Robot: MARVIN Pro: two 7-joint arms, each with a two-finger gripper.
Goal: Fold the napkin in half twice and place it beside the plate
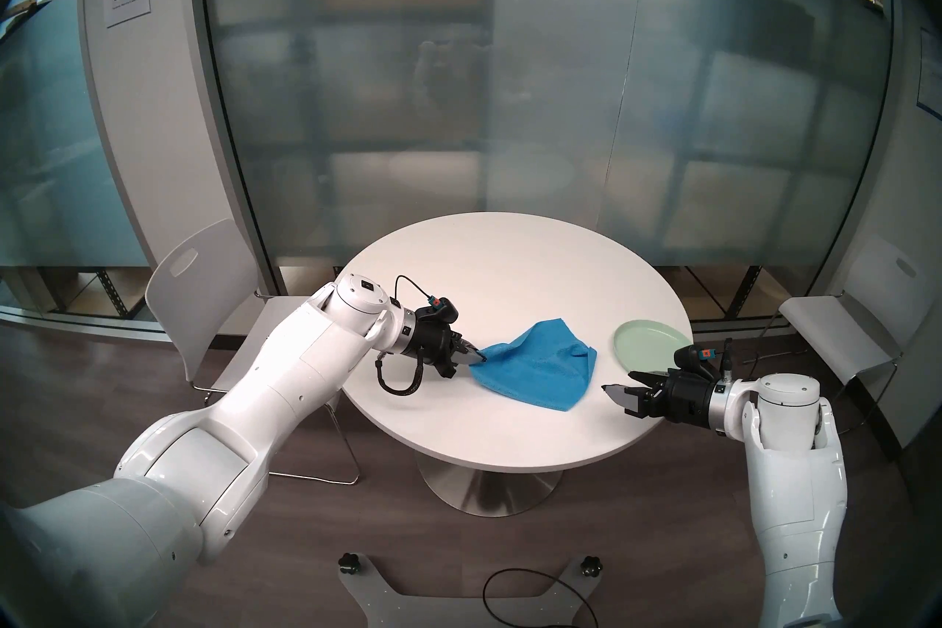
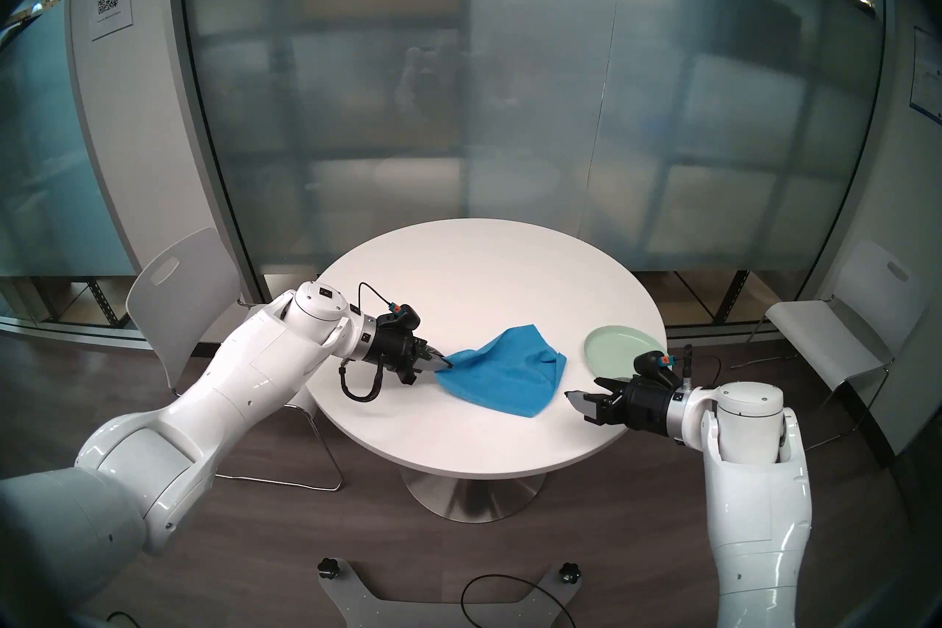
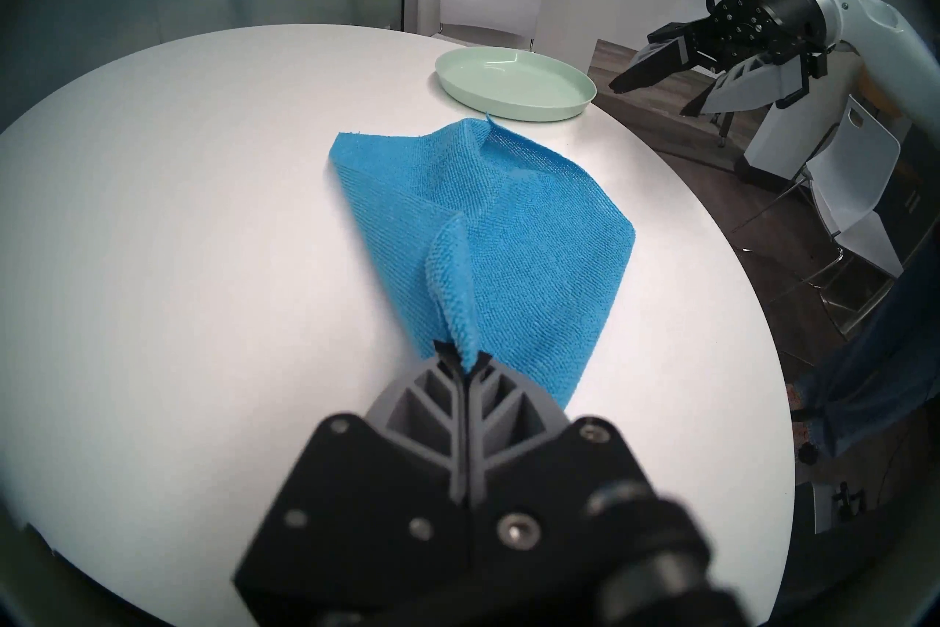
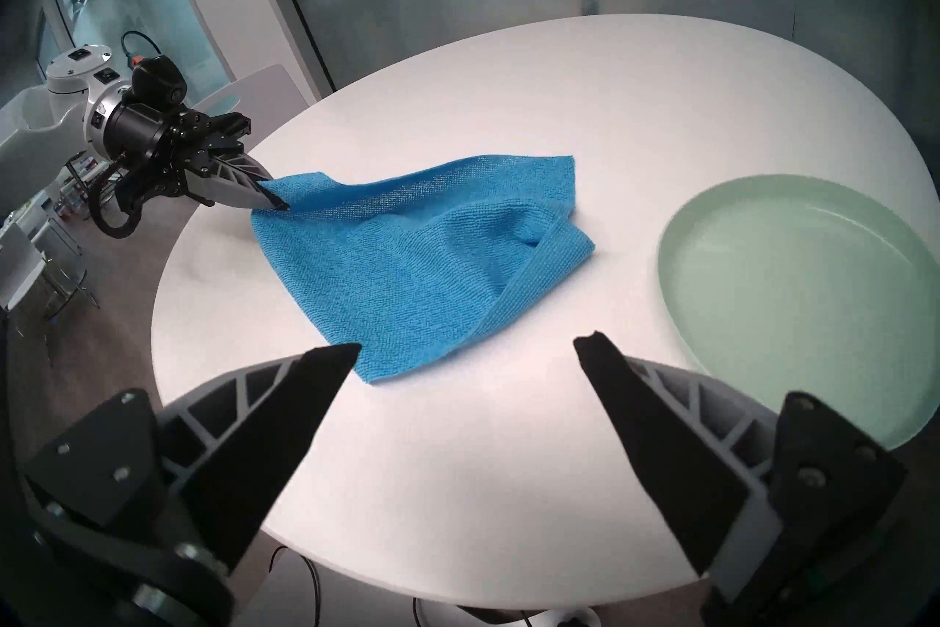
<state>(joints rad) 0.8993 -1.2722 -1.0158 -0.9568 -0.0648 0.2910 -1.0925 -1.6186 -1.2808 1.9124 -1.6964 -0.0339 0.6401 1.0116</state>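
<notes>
On the table: bright blue terry cloth napkin (image 1: pixel 535 369) sits rumpled near the middle, toward the right edge, one side already flopped over itself; round pale mint-green plate (image 1: pixel 646 344) is at the right edge, near it but not touching.
Left tool (image 1: pixel 478 357): clamped on the napkin's left corner, lifting it a bit off the round white table (image 1: pixel 489 265).
Right tool (image 1: pixel 623 388): jaws wide, holding nothing, hovering over the table's right edge just in front of the plate.
Doing it well: I'd keep that corner taut and low, get the free tool onto a second corner, then lay edges together so nothing bunches.
Room: frosted glass wall (image 1: pixel 509 76), white chairs (image 1: pixel 204 290), dark wood floor.
</notes>
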